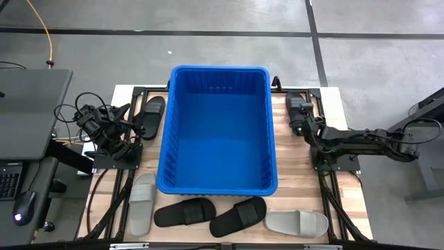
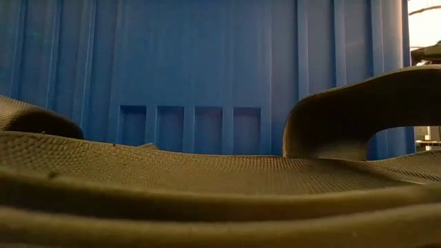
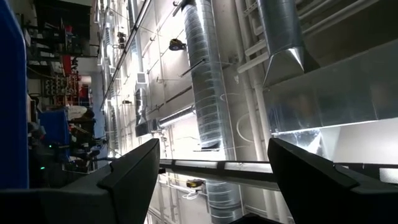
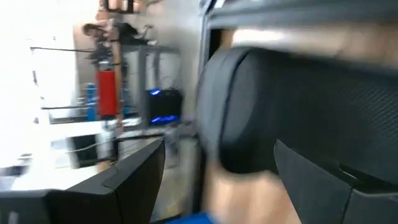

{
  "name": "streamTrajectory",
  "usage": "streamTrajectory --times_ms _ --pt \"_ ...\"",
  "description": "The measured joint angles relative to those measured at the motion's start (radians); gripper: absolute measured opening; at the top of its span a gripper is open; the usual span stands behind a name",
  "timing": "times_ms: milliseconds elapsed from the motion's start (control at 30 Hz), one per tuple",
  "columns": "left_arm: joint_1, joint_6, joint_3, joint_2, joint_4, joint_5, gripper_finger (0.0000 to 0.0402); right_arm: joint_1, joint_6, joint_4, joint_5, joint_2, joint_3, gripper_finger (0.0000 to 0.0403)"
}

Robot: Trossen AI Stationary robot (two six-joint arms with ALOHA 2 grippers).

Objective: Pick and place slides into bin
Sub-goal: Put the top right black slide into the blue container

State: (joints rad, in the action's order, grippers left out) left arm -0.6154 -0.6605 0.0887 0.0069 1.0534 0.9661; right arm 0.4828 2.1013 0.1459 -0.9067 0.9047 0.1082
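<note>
The blue bin [image 1: 218, 132] stands in the middle of the table. A black slide [image 1: 151, 114] lies left of it. Two grey slides [image 1: 142, 203] [image 1: 297, 223] and two black slides [image 1: 184, 212] [image 1: 239, 215] lie along the near edge. My right gripper [image 1: 300, 119] [image 4: 217, 168] is open, low beside the bin's right wall. It faces another black slide [image 4: 298, 106] that lies on the wood just ahead of its fingers. My left gripper [image 1: 127, 119] [image 3: 211, 162] is open and empty, left of the bin.
The low view is filled by a black slide [image 2: 207, 179] with its strap [image 2: 358, 110], and the bin's ribbed wall [image 2: 207, 69] behind it. Black frame rails [image 1: 326, 173] run along both sides of the bin. A desk with a keyboard and mouse [image 1: 24, 205] stands left of the table.
</note>
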Motion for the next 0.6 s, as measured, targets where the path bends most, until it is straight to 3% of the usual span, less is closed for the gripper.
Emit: streamTrajectory --times_ms 133,267,367,600 --pt "0.0 0.0 0.0 0.0 0.001 0.003 0.0289 0.017 -0.124 0.135 0.041 -0.001 0.002 0.0291" --pt "0.0 0.001 0.0 0.0 0.001 0.036 0.0289 0.048 -0.017 0.051 0.055 0.0 0.025 0.0291" --pt "0.0 0.001 0.0 0.0 0.002 0.037 0.0289 0.067 -0.04 0.048 0.063 -0.002 0.046 0.0291" --pt "0.0 0.001 0.0 0.0 0.001 0.06 0.0289 0.142 0.03 -0.08 0.187 0.046 0.091 0.0291"
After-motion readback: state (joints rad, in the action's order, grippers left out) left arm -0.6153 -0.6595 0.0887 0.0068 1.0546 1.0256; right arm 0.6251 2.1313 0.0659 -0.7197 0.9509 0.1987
